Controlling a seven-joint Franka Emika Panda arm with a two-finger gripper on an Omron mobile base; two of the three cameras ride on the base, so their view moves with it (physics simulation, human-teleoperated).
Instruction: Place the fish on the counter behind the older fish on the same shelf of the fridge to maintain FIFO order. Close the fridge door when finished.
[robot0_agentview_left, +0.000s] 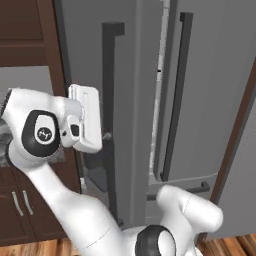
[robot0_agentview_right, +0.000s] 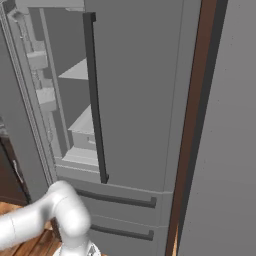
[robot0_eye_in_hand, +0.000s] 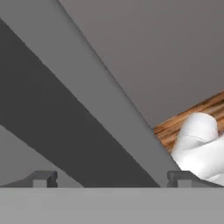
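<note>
The fridge (robot0_agentview_left: 215, 100) has its left door (robot0_agentview_left: 135, 75) ajar. Through the gap I see pale interior shelves (robot0_agentview_right: 80, 70), one above another (robot0_agentview_right: 87, 122); neither fish shows on them. My gripper (robot0_agentview_left: 106, 136) is at the left door's long dark handle (robot0_agentview_left: 107, 90), about halfway down it. In the hand view the gripper (robot0_eye_in_hand: 109, 179) is open, its fingertips (robot0_eye_in_hand: 41, 178) far apart, and the dark handle (robot0_eye_in_hand: 57, 131) runs diagonally between them. A sliver of the marbled counter (robot0_agentview_left: 4, 150) shows behind my arm; its top and the fish are hidden.
The right door (robot0_agentview_right: 135, 90) is shut, with its dark handle (robot0_agentview_right: 95, 100) beside the gap. Drawer fronts (robot0_agentview_right: 120, 200) lie below. Dark brown cabinets (robot0_agentview_left: 20, 210) stand at the left over a wooden floor (robot0_eye_in_hand: 192, 113). A brown panel (robot0_agentview_right: 200, 100) borders the fridge on the right.
</note>
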